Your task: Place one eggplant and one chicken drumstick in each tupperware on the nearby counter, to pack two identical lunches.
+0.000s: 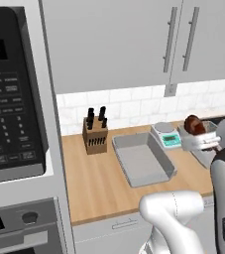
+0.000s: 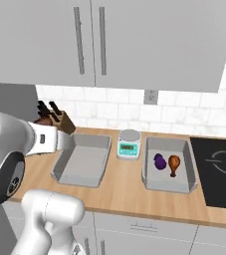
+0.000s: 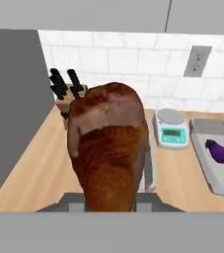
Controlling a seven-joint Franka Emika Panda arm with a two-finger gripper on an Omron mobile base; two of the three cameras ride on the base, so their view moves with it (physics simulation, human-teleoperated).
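The gripper [image 3: 111, 210] is clamped on 1 drumstick [image 3: 108, 148], carried above the counter [image 2: 124, 191]. The empty left container [image 2: 82, 162] lies just below and ahead of the jaws; the right container [image 2: 168, 185] holds an eggplant [image 2: 159, 161] and the other drumstick [image 2: 174, 163].

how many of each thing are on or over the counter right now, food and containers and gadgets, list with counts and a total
chicken drumsticks: 2, one in the right tupperware, one held in the gripper
eggplants: 1
tupperwares: 2, left, right
digital scale: 1
knife block: 1
total: 7
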